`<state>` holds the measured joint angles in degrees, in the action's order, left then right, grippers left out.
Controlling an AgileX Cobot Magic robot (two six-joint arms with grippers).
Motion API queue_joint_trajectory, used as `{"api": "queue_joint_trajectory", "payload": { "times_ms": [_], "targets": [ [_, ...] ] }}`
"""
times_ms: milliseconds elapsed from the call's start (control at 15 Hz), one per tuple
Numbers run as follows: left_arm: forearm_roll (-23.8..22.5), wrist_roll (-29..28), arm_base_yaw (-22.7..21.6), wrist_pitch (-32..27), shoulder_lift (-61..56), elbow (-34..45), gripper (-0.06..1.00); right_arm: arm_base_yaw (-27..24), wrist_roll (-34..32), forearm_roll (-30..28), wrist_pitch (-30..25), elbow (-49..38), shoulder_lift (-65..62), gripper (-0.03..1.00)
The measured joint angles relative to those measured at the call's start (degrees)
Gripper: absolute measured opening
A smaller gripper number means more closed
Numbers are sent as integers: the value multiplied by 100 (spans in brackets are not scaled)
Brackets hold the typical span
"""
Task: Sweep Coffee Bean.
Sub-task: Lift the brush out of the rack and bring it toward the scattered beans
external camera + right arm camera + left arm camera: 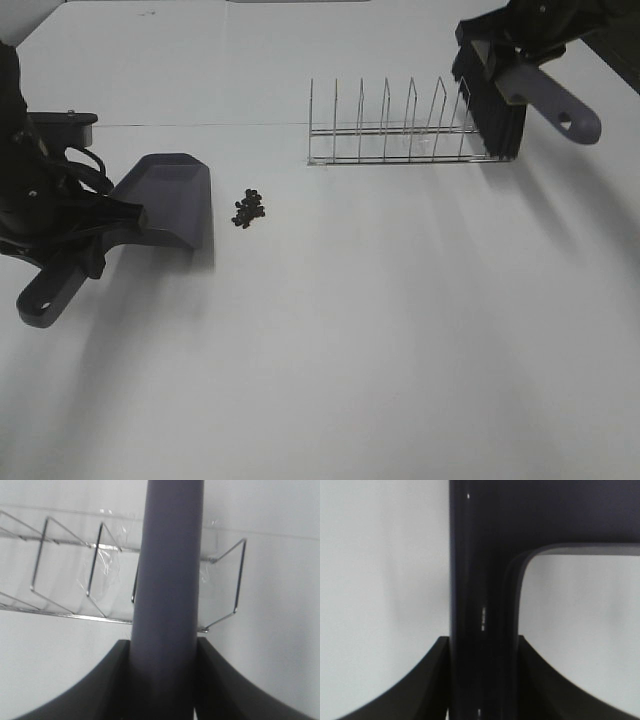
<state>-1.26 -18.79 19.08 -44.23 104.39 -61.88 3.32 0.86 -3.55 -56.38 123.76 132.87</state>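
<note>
A small heap of dark coffee beans lies on the white table just right of the grey dustpan, a short gap from its open lip. My left gripper is shut on the dustpan's handle, and the pan is held just above the table. My right gripper is shut on the grey handle of a brush with black bristles. The brush hangs above the right end of the wire rack, far from the beans. The beans do not show in either wrist view.
A wire dish rack stands at the back centre-right, also in the right wrist view. The white table fills the front. A dark surface shows at the far right edge.
</note>
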Motion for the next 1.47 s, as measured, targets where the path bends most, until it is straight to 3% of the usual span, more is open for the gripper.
{"api": "queue_joint_trajectory", "payload": {
  "times_ms": [333,600,733,1000,1133,1200,1467],
  "targets": [
    [29,0,0,-63,0,0,32,6,-86,206,-447,11,-848,28],
    [126,0,0,-172,0,0,32,6,63,544,-1329,-80,-1008,28],
    [235,0,0,-206,11,0,32,17,172,842,-1404,-183,-1014,28],
    [286,63,34,-372,332,0,32,350,286,848,-1438,-212,-1014,28],
    [315,103,172,-292,527,0,32,710,269,699,-1438,-212,-1014,28],
    [355,103,252,-292,716,0,32,1140,115,269,-1427,-298,-1014,28],
    [384,103,258,-189,1037,0,32,2011,-739,-831,-1409,-1329,-1014,28]
  ]
}}
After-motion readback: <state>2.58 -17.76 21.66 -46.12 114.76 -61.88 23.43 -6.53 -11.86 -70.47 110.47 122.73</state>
